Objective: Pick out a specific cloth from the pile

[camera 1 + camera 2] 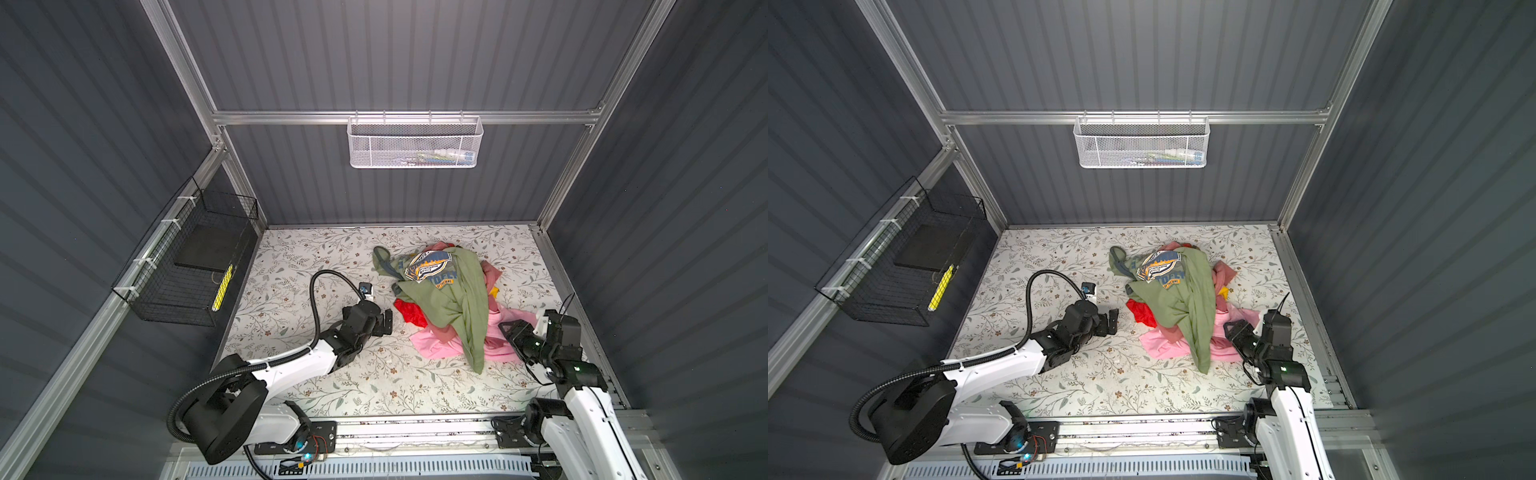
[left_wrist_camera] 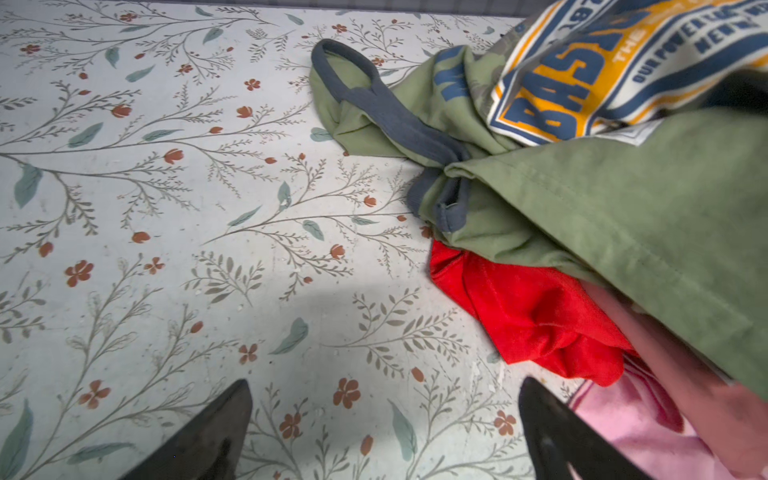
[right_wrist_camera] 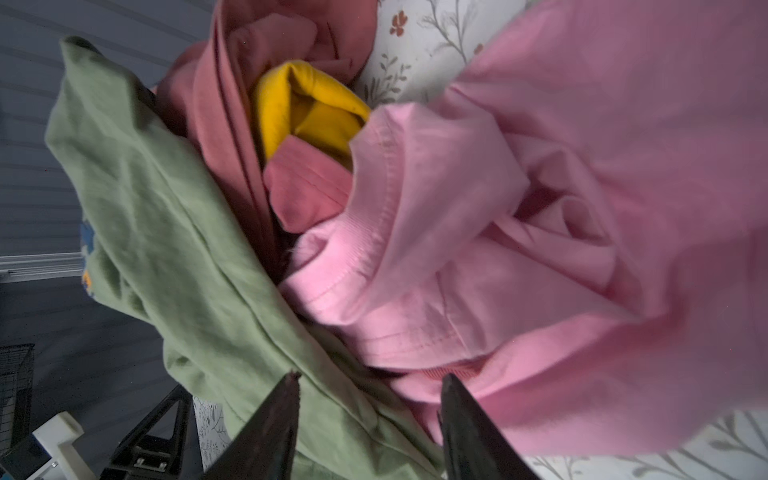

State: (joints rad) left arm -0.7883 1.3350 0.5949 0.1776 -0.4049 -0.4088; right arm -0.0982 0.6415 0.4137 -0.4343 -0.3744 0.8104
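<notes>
The left gripper (image 1: 384, 324) is held wide, with nothing between its jaws, low over the flowered table (image 1: 316, 374). Ahead of it and off to its right, the red cloth (image 2: 540, 316) is met first, close by one fingertip. The cloth (image 2: 660, 345) that is wanted, a dusty salmon band, is seen just past the red, tucked under the green T-shirt (image 1: 457, 307).

Through the pile (image 1: 451, 291), the salmon cloth is judged to run lengthwise from the near edge, beneath the shirt, to the far side, where another fold of it shows.

The right gripper (image 1: 505, 332) is set against the bright pink cloth (image 1: 432, 347) with its jaws partly apart. In the right wrist view the shirt's hem and the pink folds lie right at the fingertips, and nothing is seen pinched. The salmon cloth is found straight ahead of this gripper, beyond the pink collar and beside the yellow cloth (image 3: 307, 104). Its folds run away from the tips along the shirt's edge.

The right arm is judged the nearer to the exposed salmon. The bright pink lies between the two, so a reach forward over it would be called for.
</notes>
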